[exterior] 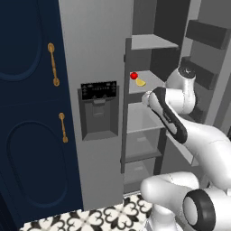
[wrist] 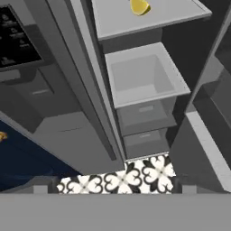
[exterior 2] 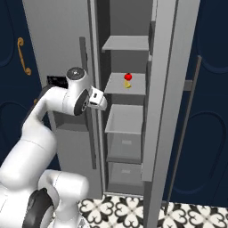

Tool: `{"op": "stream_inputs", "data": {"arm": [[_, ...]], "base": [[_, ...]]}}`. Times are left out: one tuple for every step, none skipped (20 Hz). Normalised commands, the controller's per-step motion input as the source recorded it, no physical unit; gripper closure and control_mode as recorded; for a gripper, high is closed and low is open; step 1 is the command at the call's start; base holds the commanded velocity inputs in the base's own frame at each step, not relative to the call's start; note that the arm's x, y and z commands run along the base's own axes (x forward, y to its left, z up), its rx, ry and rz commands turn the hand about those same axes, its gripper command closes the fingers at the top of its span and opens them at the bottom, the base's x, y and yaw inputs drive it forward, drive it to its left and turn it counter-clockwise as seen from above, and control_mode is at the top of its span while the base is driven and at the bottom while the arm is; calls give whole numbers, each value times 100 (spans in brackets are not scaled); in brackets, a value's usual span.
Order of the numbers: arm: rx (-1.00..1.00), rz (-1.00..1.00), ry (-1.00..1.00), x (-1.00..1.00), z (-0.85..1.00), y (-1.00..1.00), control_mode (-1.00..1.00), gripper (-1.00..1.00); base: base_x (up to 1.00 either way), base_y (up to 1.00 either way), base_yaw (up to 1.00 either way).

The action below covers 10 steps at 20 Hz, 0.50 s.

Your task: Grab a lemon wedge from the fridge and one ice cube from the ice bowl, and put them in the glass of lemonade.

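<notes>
We see the fridge (exterior: 97, 54) with its right door swung wide, lemon wedge (exterior: 141, 82) on a shelf (exterior 2: 127, 87) beside a small red ball (exterior: 133, 75). Gripper (exterior 2: 101, 101) sits before that shelf (jaws spread, holding nothing).

No text, label or number can be read anywhere. The fridge (exterior: 97, 67) carries a black dispenser panel (exterior: 99, 90) with small pale marks, up and left of the fingers, too blurred to make out.
</notes>
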Motion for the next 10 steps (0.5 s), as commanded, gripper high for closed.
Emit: {"op": "stream_inputs", "data": {"arm": [[35,17,2,-55,0,71,-100,-100],[15,12,0,-91,46,57,-100,-100],[0,9,3,-100,82,41,-100,-100],[0,5,2,-100,81,26,-100,-100],[0,4,2,-100,86,24,-100,-100],[0,3,5,-100,91,38,-100,-100],[0,1,8,-100,84,38,-100,-100],[0,0,11,-100,68,36,-100,-100],[0,0,5,-100,45,11,-100,-100],[0,0,1,-100,36,0,-100,-100]], "base": [[0,0,0],[0,0,0],[0,0,0],[0,0,0],[0,0,0],[0,0,0],[0,0,0],[0,0,0],[0,0,0],[0,0,0]]}}
